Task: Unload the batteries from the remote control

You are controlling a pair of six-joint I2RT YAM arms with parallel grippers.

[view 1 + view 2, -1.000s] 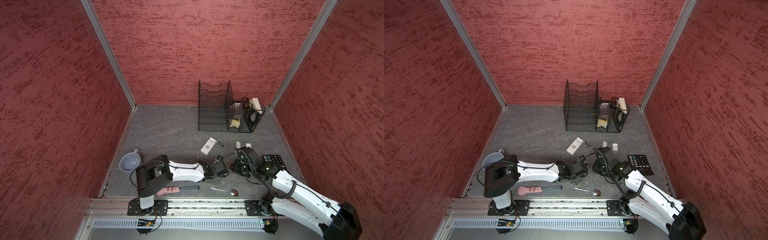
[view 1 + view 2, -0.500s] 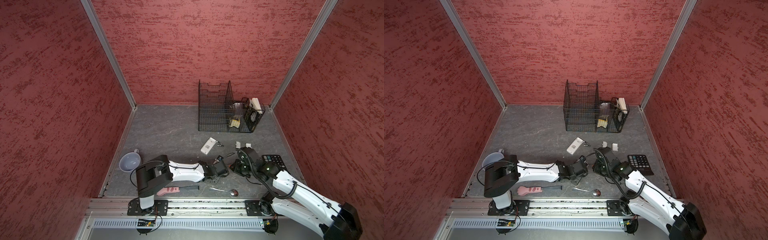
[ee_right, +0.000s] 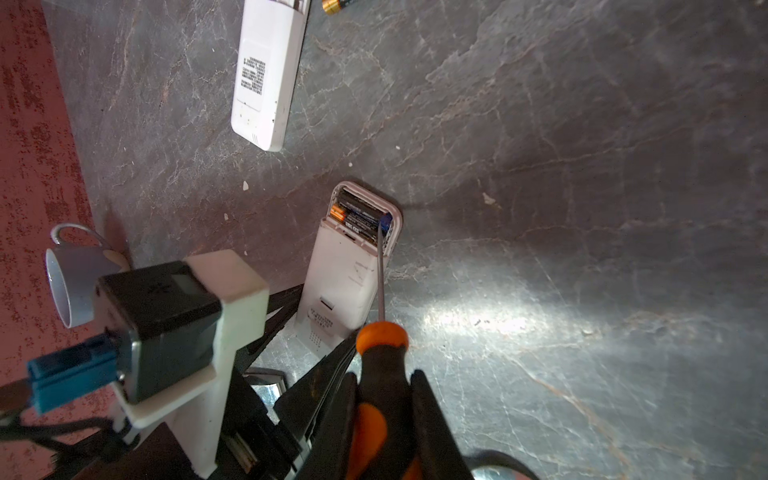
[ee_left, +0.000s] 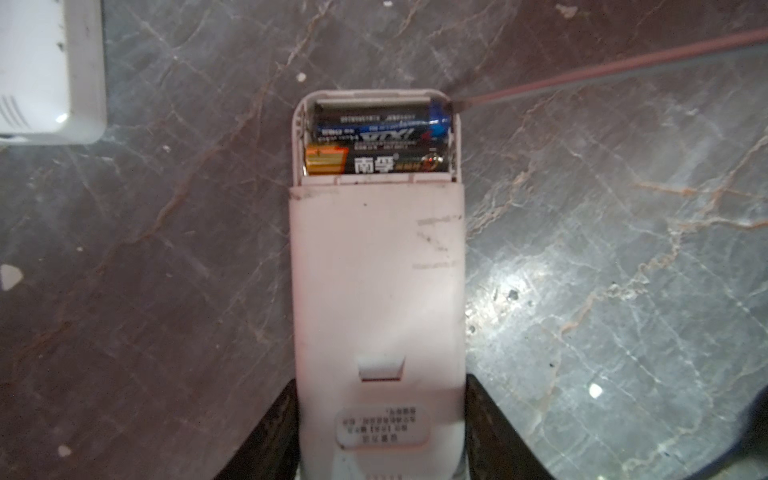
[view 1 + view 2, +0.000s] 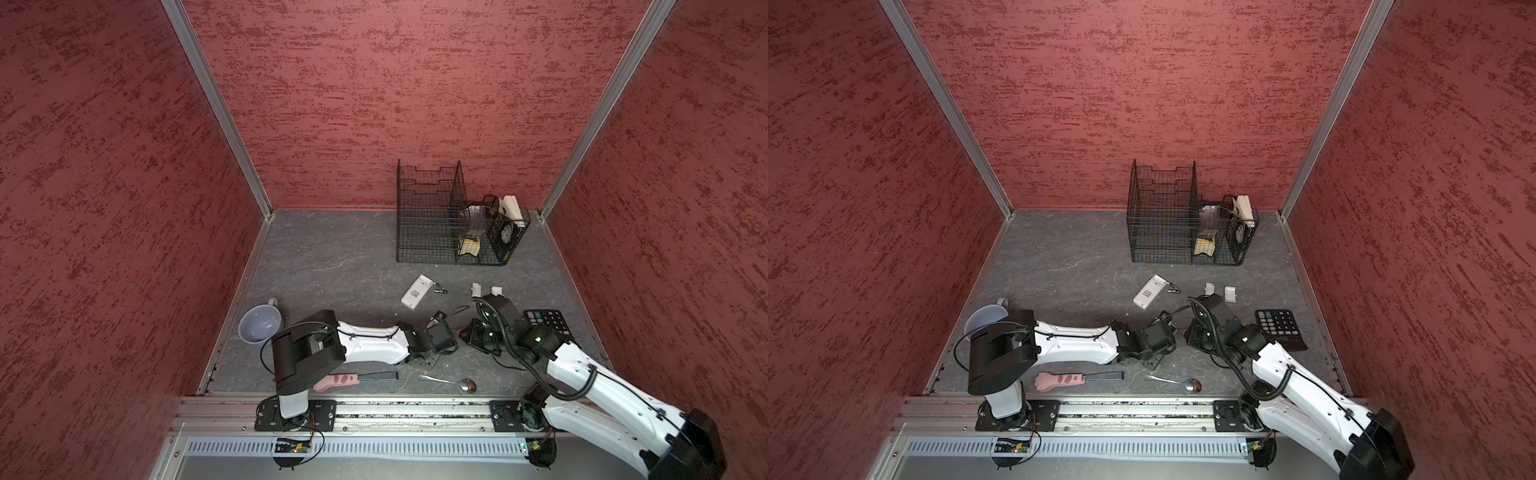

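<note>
A white remote control point(image 4: 376, 282) lies back-up on the grey floor, and my left gripper point(image 4: 380, 415) is shut on its lower end, one black finger on each side. The cover is off the compartment at its far end, where two batteries point(image 4: 376, 143) lie side by side. My right gripper point(image 3: 384, 399) is shut on an orange-and-black screwdriver point(image 3: 382, 374). The thin shaft reaches to the blue end of the outer battery point(image 3: 386, 218) at the compartment's corner. In both top views the two grippers point(image 5: 436, 332) point(image 5: 478, 334) meet low at the front middle.
A second white remote point(image 5: 417, 291) lies just behind, with loose batteries point(image 5: 440, 289) beside it. Two small white covers point(image 5: 476, 287) and a calculator point(image 5: 546, 322) are to the right. A mug point(image 5: 259, 324), a pink-handled tool point(image 5: 345, 379), a spoon point(image 5: 451, 381) and a wire basket point(image 5: 453, 220) stand around.
</note>
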